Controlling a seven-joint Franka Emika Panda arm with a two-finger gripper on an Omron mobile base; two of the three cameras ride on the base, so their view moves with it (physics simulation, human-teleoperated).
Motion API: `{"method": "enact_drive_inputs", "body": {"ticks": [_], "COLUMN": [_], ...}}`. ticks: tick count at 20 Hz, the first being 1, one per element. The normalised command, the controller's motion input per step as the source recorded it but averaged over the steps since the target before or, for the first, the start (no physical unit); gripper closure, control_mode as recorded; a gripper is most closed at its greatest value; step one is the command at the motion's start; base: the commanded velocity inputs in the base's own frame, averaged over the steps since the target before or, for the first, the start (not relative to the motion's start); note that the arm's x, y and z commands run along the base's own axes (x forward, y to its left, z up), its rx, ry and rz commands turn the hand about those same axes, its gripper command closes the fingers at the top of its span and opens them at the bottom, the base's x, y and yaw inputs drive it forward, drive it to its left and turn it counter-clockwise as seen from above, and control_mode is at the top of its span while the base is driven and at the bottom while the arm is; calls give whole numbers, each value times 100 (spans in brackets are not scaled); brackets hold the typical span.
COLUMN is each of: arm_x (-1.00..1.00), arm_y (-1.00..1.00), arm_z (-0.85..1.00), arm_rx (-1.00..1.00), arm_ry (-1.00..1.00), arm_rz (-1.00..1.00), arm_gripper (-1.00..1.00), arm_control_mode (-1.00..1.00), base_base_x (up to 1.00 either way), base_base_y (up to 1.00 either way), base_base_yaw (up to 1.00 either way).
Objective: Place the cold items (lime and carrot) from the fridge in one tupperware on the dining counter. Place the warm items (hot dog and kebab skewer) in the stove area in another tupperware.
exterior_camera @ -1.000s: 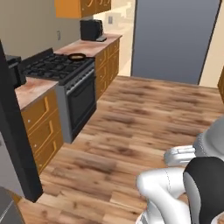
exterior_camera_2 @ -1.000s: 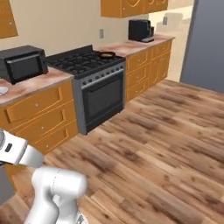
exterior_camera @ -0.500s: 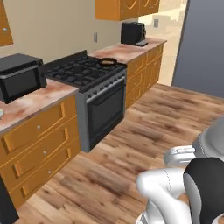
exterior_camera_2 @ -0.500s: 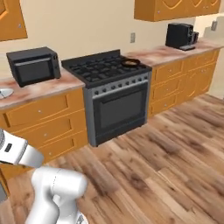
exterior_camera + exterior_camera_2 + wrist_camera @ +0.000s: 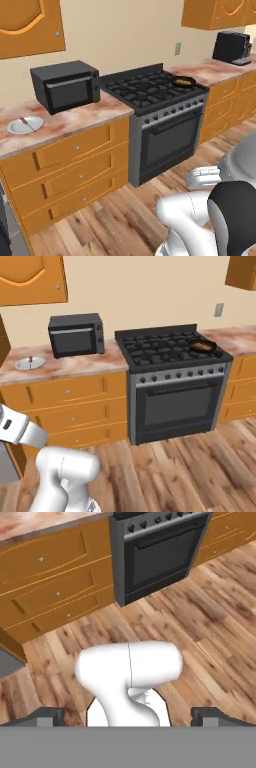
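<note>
the whole picture has swung since a second ago: the base has turned, so the stove (image 5: 150, 92) now sits mid-frame and square to the cameras instead of off to the upper left. nothing on the desk (image 5: 75, 122) itself appears to have moved. this looks like the approach to the stove area, with the warm items not yet collected.

the claw (image 5: 129, 716) shows at the bottom of the hand view, fingers spread wide and empty, pointing down at the wood floor (image 5: 210, 612).

counted: one pan (image 5: 202, 346) on the right front burner, holding something brownish, possibly the hot dog; one plate (image 5: 25, 125) at the left of the desk with a thin stick on it, probably the kebab skewer; one microwave (image 5: 65, 86); one coffee machine (image 5: 230, 47).
</note>
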Motion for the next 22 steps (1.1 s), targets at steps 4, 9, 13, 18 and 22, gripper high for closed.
{"method": "enact_drive_inputs", "body": {"ticks": [4,9,13,18,22], "arm_x": [0,0,0,0,0], "arm_y": [0,0,0,0,0], "arm_z": [0,0,0,0,0], "arm_rx": [0,0,0,0,0], "arm_ry": [0,0,0,0,0], "arm_rz": [0,0,0,0,0], "arm_gripper": [-100,-100,-100,-100,-100], "arm_control_mode": [100,100,100,100,100], "base_base_x": [99,88,80,69,64], "base_base_y": [-80,-87,-89,-94,-90], "base_base_yaw": [39,38,38,35,35]}}
